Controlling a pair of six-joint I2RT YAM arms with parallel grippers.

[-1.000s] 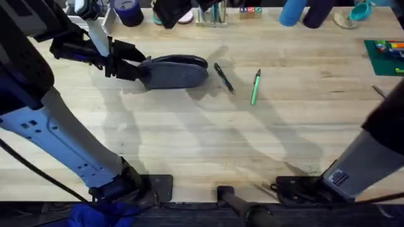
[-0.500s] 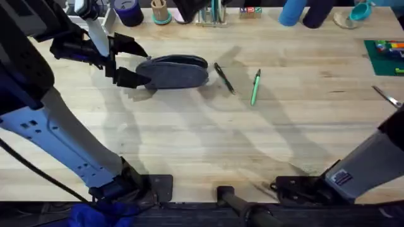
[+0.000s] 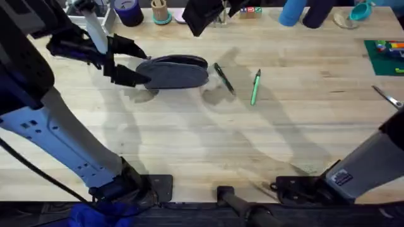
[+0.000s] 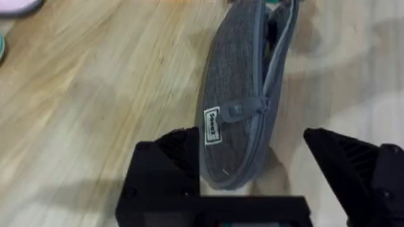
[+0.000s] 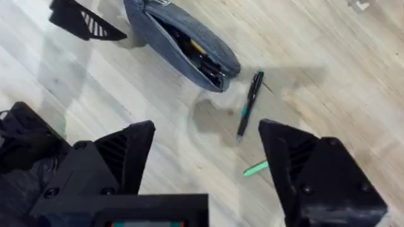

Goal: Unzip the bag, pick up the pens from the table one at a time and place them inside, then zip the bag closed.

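The blue-grey bag (image 3: 177,71) lies on the table (image 3: 189,139) at the back left, its zipper partly open; dark items show inside the bag (image 5: 183,44). My left gripper (image 3: 128,62) stands open around the bag's left end, and that end (image 4: 243,107) lies between its fingers (image 4: 170,164) with a gap on one side. To the right of the bag lies the black pen (image 3: 223,78), then the green pen (image 3: 255,87). My right gripper (image 3: 205,16) hangs high over the table's back edge, open and empty, behind the black pen (image 5: 250,104) and green pen (image 5: 255,168).
Along the back edge stand a dark-blue cup (image 3: 128,9), a wooden cup (image 3: 159,11) and blue cylinders (image 3: 293,12). A green cutting mat (image 3: 385,57) and silver scissors (image 3: 386,96) lie at the far right. The front half of the table is bare wood.
My left gripper has opened at the bag's left end. The right gripper has drifted to the right along the back edge.
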